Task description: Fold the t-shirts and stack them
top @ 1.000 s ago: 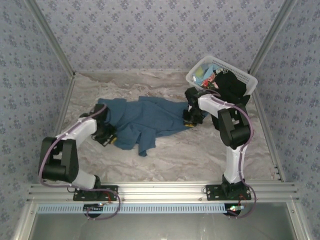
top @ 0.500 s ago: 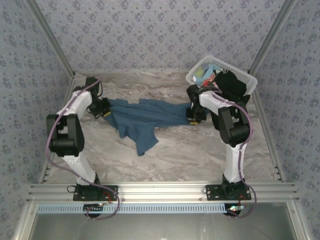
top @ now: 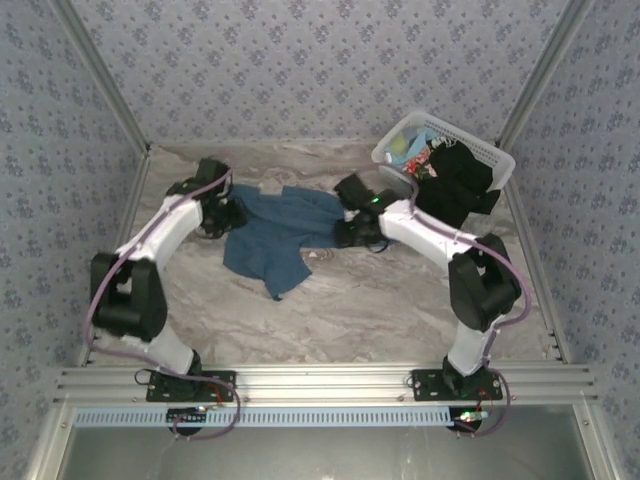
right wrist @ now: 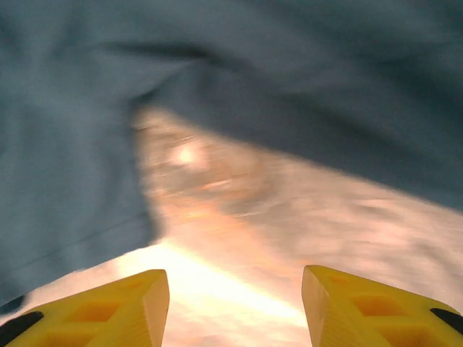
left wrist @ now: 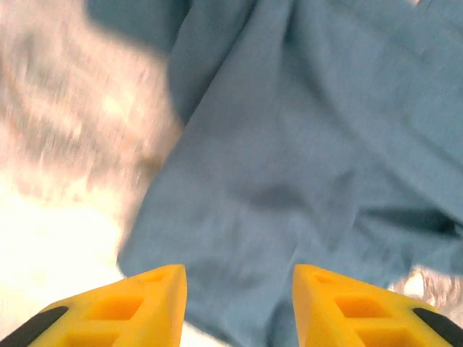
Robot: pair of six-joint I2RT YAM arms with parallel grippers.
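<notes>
I see the dusty blue t-shirt (top: 275, 240) lying rumpled on the marble-patterned counter (top: 400, 300), roughly midway between the two arms, with one tail of cloth pointing toward the near edge. My left pincer (top: 227, 214) sits at the shirt's left edge. On the left wrist camera its yellow fingers (left wrist: 145, 303) stand spread with nothing pinched between them. Blue cloth lies just beyond the tips and bare counter shows off to the left.

My right pincer (top: 351, 233) is over the shirt's right part. On the right wrist camera its fingers (right wrist: 362, 307) are likewise spread apart and grip nothing. Bare counter shows between them, and the shirt's edge drapes across the top and left of that picture (both wrist views are blurred, so I cannot tell whether the tips touch the cloth).

At the far right corner of the counter stands the white lattice basket (top: 495, 155). A black t-shirt (top: 455, 180) hangs over its near rim and down toward the counter, and a light blue garment (top: 425, 138) shows inside the basket at its far side
</notes>
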